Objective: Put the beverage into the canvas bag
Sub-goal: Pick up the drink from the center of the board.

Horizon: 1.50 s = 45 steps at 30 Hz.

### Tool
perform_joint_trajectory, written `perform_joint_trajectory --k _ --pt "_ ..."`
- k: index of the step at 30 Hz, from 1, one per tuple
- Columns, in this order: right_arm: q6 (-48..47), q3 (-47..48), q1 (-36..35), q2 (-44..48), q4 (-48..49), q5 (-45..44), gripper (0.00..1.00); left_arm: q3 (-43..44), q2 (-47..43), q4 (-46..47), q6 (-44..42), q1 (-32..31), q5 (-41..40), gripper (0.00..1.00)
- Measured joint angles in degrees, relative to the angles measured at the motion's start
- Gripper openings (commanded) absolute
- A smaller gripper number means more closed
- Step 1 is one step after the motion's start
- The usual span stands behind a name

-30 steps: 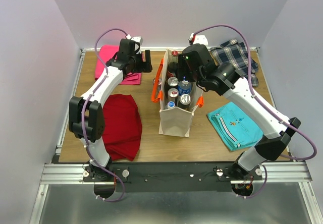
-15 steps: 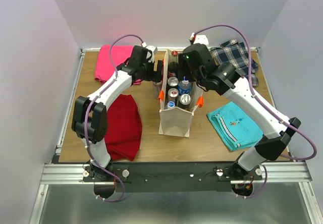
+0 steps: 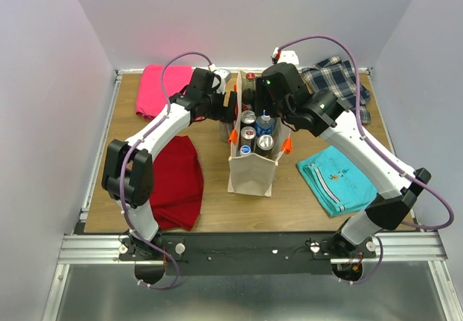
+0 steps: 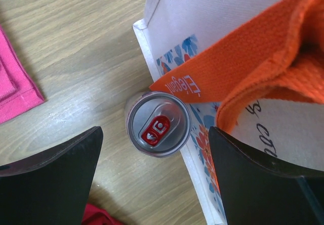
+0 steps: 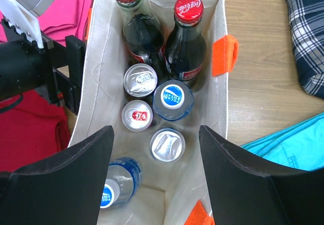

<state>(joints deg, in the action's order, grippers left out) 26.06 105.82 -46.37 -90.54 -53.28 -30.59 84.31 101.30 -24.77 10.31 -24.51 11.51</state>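
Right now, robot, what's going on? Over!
Left tool open, straddling a can on the table beside the bag. Right tool open above the bag, empty. Orange strap overlaps the can's rim.

Cans (image 5: 140, 80), bottles (image 5: 185, 37), cloths (image 3: 177, 176) — four each

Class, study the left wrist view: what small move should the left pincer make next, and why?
Probably lower and shut on the can: it stands upright beside the canvas bag, framed by the open left pincer, not yet gripped.

Cream canvas bag (image 3: 252, 173) with orange straps (image 4: 243, 68); silver can (image 4: 158, 125).
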Motion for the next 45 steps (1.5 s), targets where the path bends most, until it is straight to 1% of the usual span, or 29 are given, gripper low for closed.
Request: perform_joint_trajectory --k 7,13,18,22,25,26,28,29,31,32,33,41,45 --pt "0.11 -0.48 0.00 0.00 0.02 0.02 0.77 -0.31 -0.17 -0.28 -0.57 -0.07 0.28 0.95" --pt "0.11 -0.66 0.00 0.00 0.02 0.02 0.77 1.07 2.03 -1.20 -0.66 -0.50 -0.57 0.93" --pt "0.15 -0.85 0.00 0.00 0.02 0.02 0.77 2.29 4.48 -1.60 -0.50 -1.05 -2.21 0.88" --pt "0.15 -0.92 0.00 0.00 0.02 0.02 0.77 2.89 5.73 -1.66 0.02 -1.33 -4.09 0.80" --pt "0.20 -1.01 0.00 0.00 0.02 0.02 0.77 3.15 5.97 -1.62 0.42 -1.46 -5.11 0.68" --pt "0.22 -1.01 0.00 0.00 0.04 0.00 0.77 3.28 5.97 -1.60 0.63 -1.51 -5.44 0.61" --pt "0.31 -1.11 0.00 0.00 0.04 0.02 0.77 3.43 5.97 -1.44 0.76 -1.51 -5.81 0.53" --pt "0.33 -1.20 0.00 0.00 0.04 0.00 0.77 3.43 5.97 -1.33 0.94 -1.53 -5.95 0.39" --pt "0.35 -1.33 0.00 0.00 0.04 0.00 0.77 3.45 5.97 -1.18 0.96 -1.70 -6.14 0.21" --pt "0.37 -1.44 0.00 0.00 0.04 0.00 0.77 3.45 5.97 -1.18 1.07 -1.73 -6.32 0.04" --pt "0.37 -1.53 0.00 0.00 0.04 0.00 0.77 3.45 5.97 -1.16 1.09 -1.73 -6.32 0.00" --pt "0.59 -2.49 0.00 0.13 0.07 0.00 0.77 3.45 5.86 -1.38 1.11 -1.75 -6.38 0.00" --pt "0.98 -3.67 0.00 0.79 0.07 -0.04 0.77 4.13 5.55 -3.78 1.16 -1.75 -7.37 0.00"
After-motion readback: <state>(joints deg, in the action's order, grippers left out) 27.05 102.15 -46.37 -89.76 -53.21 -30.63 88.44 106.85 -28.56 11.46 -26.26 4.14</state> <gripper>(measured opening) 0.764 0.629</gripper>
